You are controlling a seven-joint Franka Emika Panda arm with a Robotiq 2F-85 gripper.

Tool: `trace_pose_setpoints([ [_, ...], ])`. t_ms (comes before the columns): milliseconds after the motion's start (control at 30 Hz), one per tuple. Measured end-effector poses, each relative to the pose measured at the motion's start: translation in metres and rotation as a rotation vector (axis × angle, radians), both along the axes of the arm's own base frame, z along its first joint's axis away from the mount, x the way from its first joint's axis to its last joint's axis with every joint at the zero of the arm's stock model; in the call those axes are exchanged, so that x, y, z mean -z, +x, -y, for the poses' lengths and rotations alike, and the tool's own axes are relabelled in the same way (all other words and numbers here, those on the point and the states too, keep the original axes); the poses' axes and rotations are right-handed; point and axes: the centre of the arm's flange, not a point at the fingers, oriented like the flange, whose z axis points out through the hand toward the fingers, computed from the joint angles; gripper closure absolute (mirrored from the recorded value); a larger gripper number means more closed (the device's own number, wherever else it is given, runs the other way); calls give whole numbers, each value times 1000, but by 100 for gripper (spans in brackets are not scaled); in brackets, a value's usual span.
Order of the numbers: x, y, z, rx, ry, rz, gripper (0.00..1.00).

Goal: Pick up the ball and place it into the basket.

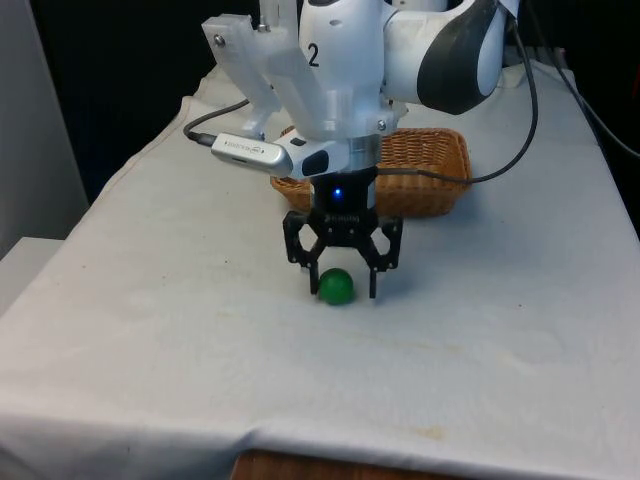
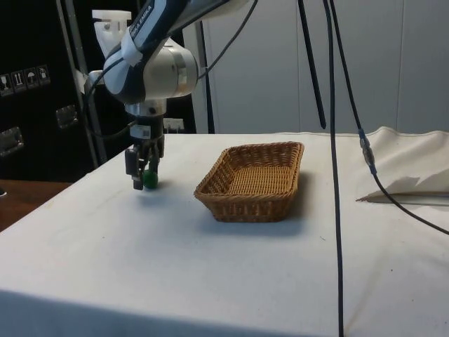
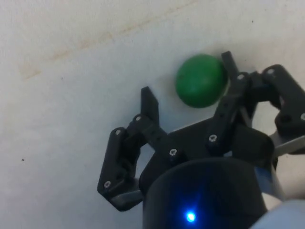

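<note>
The ball [image 1: 336, 286] is small, round and plain green, and it rests on the white-clothed worktop [image 1: 180, 330] towards the near side. It lies apart from the basket [image 1: 425, 165], which stands farther back on the cloth. The basket is a shallow oblong tray of light brown woven wicker with sloping walls, upright and open at the top; in the side view its woven floor is bare.

Even, bright overhead light gives soft shadows on the white cloth [image 1: 150, 330], with no glare.
</note>
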Motion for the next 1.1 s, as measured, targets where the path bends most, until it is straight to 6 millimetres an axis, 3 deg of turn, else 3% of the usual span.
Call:
trace_pose_setpoints([
  [133, 0, 0, 0, 0, 0, 0, 86],
  [167, 0, 0, 0, 0, 0, 0, 100],
  [500, 0, 0, 0, 0, 0, -1, 99],
  [700, -20, -4, 5, 5, 4, 14, 99],
  [1100, -65, -33, 9, 3, 37, 27, 99],
])
